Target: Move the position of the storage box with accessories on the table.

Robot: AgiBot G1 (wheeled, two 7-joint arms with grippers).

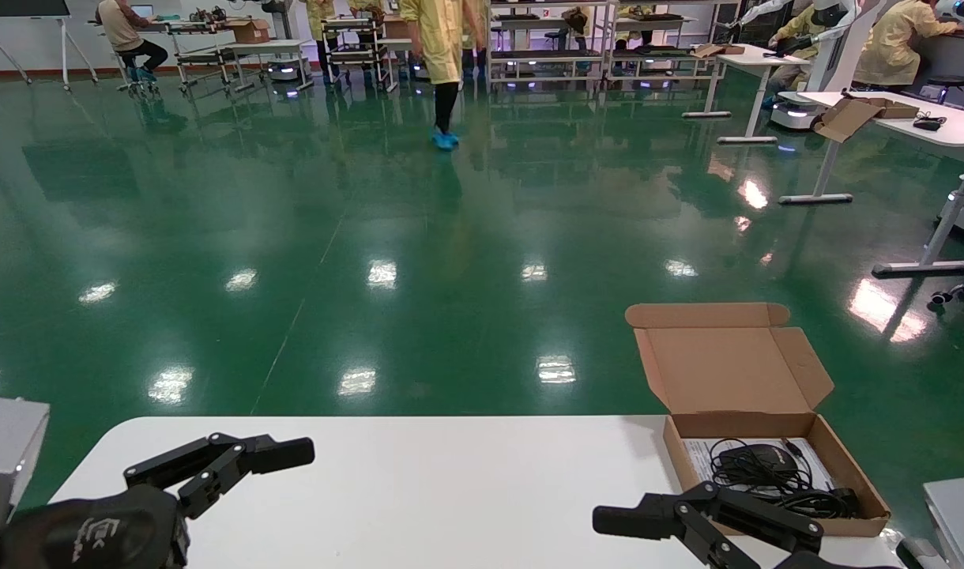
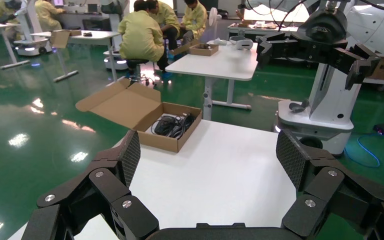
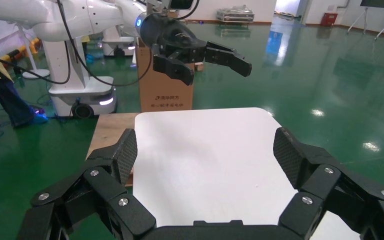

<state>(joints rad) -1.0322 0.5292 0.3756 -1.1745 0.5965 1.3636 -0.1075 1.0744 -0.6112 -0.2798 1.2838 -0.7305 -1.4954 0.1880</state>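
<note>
- The left claw [image 1: 237,462] hovers high over the near left part of the white tabletop [image 1: 450,490], fingers spread wide with nothing between them; its own wrist view shows both ribbed pads [image 2: 130,157] well apart above bare tabletop.
- The right claw [image 1: 664,525] hangs over the near right part of the tabletop, just in front of the storage box — its fingers are likewise spread and empty, the textured pads [image 3: 126,152] wide apart in the right wrist view.
- The storage box [image 1: 774,482], brown corrugated cardboard, sits at the tabletop's far right corner, close to the edge, with its hinged lid [image 1: 727,359] thrown back and standing open over the far edge.
- Inside the box lie the accessories: a black mouse [image 1: 755,458] wrapped in its thin cord, a thicker black cable coil [image 1: 822,502] nearer the front right corner, and a white printed sheet [image 1: 699,454] beneath them.
- From the left wrist view the box [image 2: 167,127] appears across the tabletop, lid laid open away from the robot.
- Beyond the tabletop stretches a glossy green floor [image 1: 371,237] — white desks [image 1: 924,126] stand to the right, and workers in yellow coats [image 1: 442,39] occupy the far end of the hall.
</note>
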